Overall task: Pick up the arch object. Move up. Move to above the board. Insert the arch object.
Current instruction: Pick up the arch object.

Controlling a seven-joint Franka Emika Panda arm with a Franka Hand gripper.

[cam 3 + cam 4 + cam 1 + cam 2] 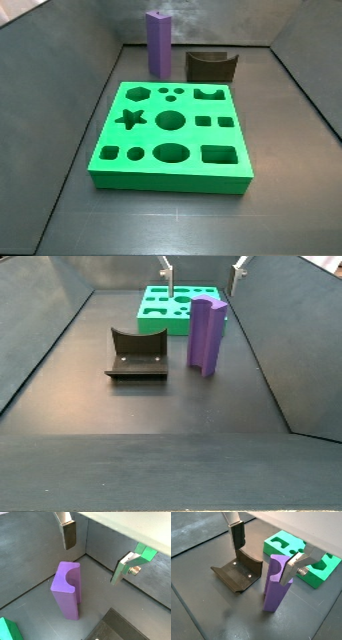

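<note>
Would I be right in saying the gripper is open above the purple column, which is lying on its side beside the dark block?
Not quite: the purple column stands upright, as a side view shows. The rest holds: the gripper is open above it, fingers apart and not touching it, and the dark block sits beside it.

Dark fixture (136,353) on grey floor (134,406)

Upright purple arch object (276,584) on the dark counter (211,612), open gripper (266,553) above its top, apparently not touching, fixture (238,573) beside it, board (298,554) behind
</note>
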